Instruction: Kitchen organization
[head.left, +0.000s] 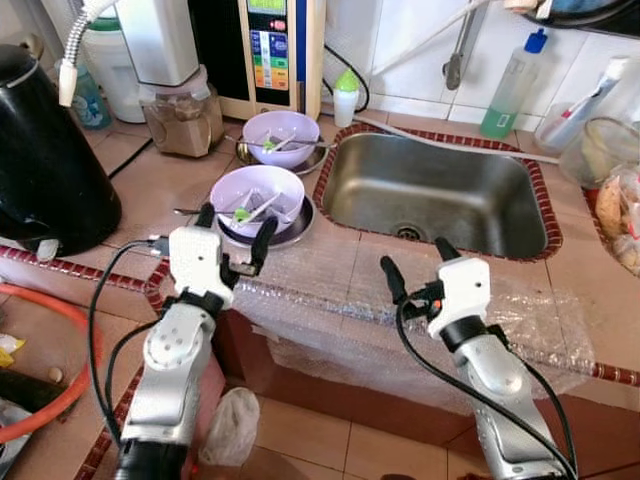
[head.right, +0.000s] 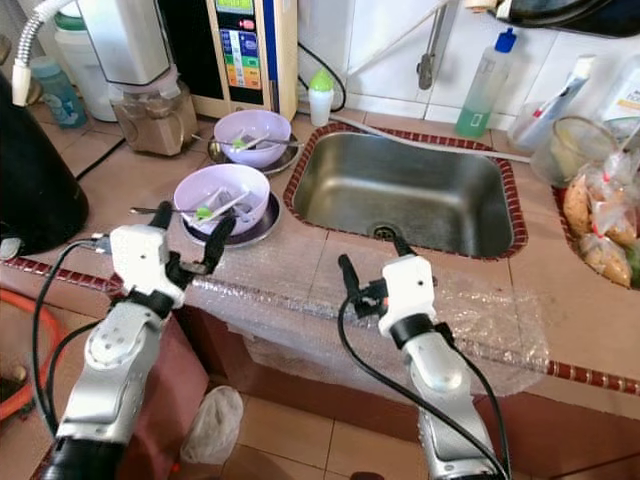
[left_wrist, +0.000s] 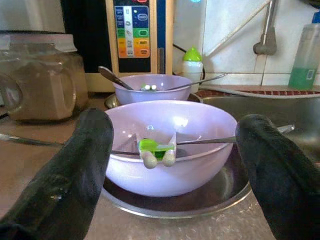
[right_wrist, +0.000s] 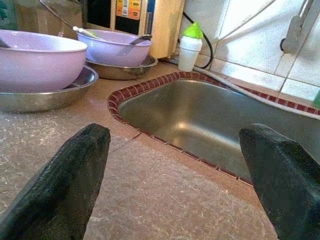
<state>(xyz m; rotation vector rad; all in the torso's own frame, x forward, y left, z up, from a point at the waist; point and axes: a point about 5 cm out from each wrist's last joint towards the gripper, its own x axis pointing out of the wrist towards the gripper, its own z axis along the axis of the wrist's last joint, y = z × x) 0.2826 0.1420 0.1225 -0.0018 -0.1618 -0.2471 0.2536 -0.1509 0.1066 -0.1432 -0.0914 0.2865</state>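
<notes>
Bowls were counted at two, both lilac: the near bowl (head.left: 257, 199) on a metal plate (head.left: 295, 232), the far bowl (head.left: 281, 137) behind it. The left gripper (head.left: 235, 232) was held spread just before the near bowl, the right gripper (head.left: 418, 267) spread before one sink (head.left: 436, 190).

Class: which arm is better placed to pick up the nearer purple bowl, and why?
Left. Its open tool already faces the nearer purple bowl, fingers either side. The right tool faces the sink.
</notes>
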